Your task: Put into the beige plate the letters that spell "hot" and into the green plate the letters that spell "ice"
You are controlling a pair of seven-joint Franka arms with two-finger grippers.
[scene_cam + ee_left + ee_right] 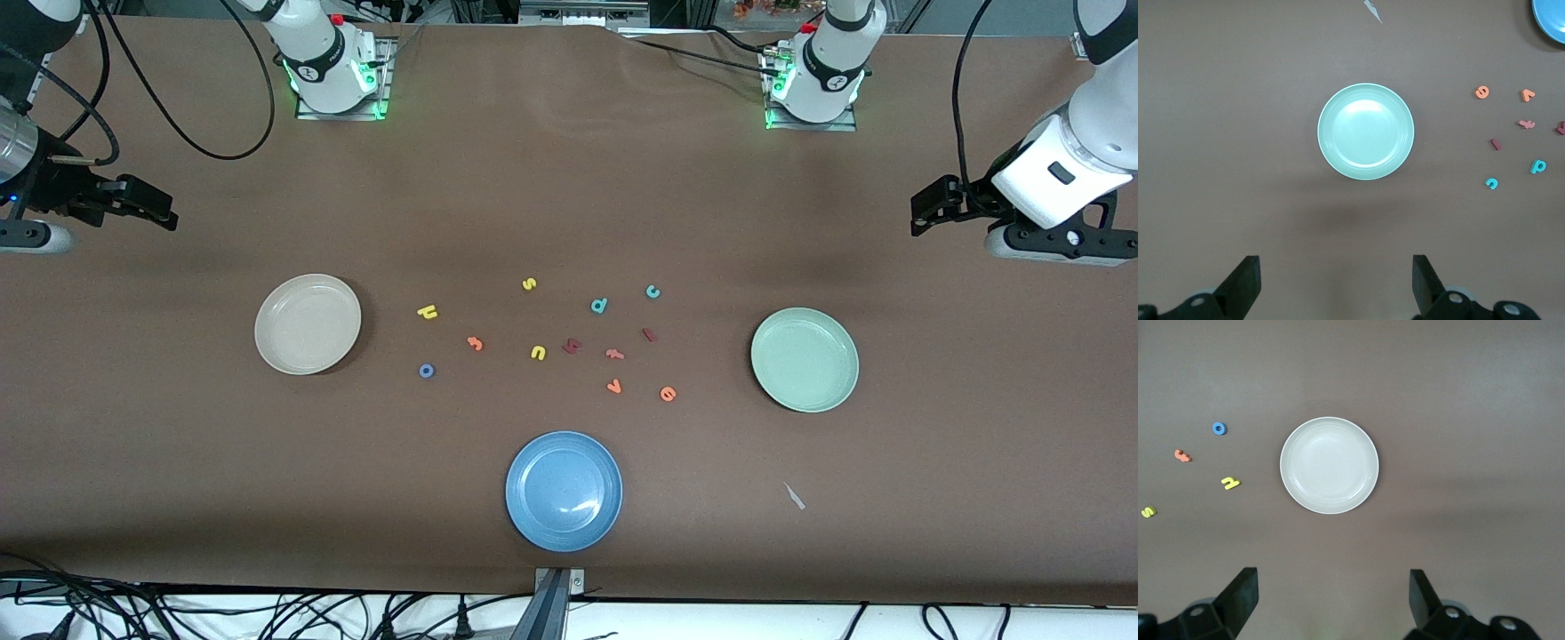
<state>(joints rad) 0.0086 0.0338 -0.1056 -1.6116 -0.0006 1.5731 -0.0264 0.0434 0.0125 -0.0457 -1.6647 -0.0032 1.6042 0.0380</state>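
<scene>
Blue plate; letters beside plates.

beige plate bare; green plate bare | h, o, t, i, c, e between plates

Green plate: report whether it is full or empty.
Empty. The green plate shows only its bare inside in the front and left wrist views; the teal c lies on the table.

Open desk rings the letter cluster, whose letters lie apart, flanked by beige plate and green plate.
</scene>
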